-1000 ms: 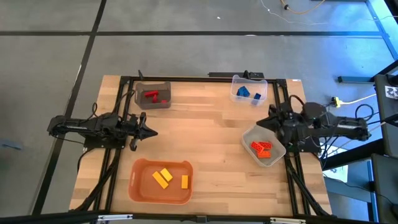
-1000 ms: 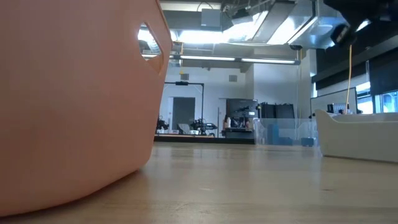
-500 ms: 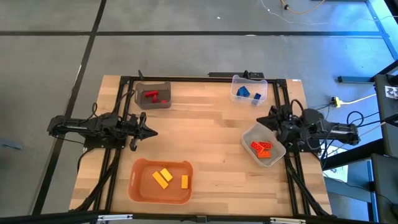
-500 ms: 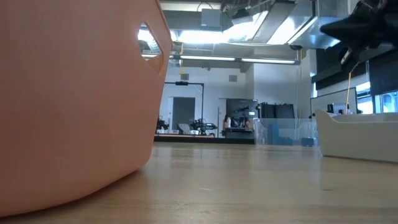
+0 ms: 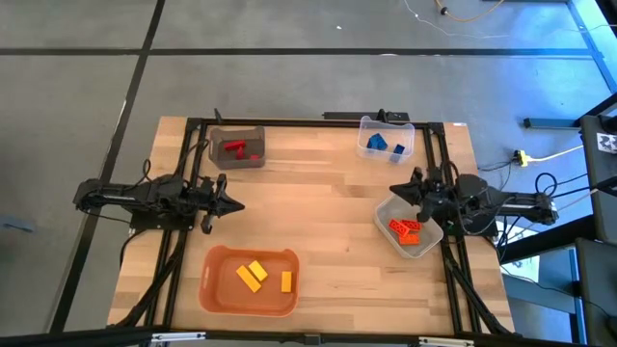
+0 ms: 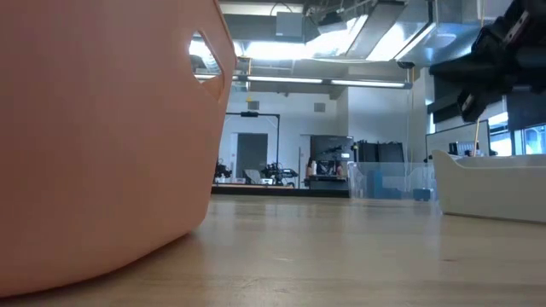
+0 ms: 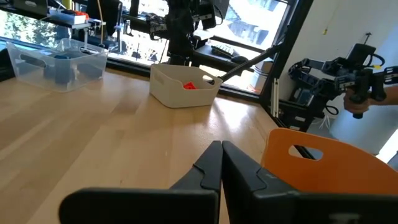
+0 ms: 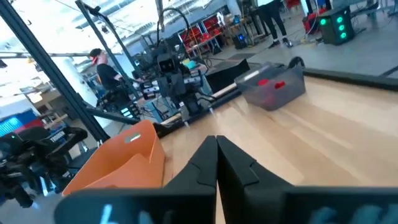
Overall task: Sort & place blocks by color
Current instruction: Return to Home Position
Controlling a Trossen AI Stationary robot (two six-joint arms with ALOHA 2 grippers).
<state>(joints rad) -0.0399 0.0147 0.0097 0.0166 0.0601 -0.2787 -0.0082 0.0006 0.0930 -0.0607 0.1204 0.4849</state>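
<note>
The blocks lie sorted in four bins. Red blocks [image 5: 235, 148] lie in the dark bin [image 5: 237, 161] at the far left. Blue blocks [image 5: 377, 143] lie in the clear bin [image 5: 386, 125] at the far right. Orange-red blocks [image 5: 406, 229] lie in the white bin [image 5: 386, 214] at the right. Yellow and orange blocks [image 5: 253, 275] lie in the orange bin [image 5: 220, 289] near the front. My left gripper [image 5: 238, 204] is shut and empty at the table's left. My right gripper [image 5: 393, 190] is shut and empty above the white bin's far left edge.
Black frame rails [image 5: 318, 122] run along the far edge and both sides of the table. The orange bin fills the left of the low view [image 6: 102, 136]. A person's hand holding a controller [image 7: 364, 87] shows beyond the table in the left wrist view.
My right gripper has come down by the white bin's far corner, staying shut. The left arm has kept still, and the blocks and bins have not moved.
</note>
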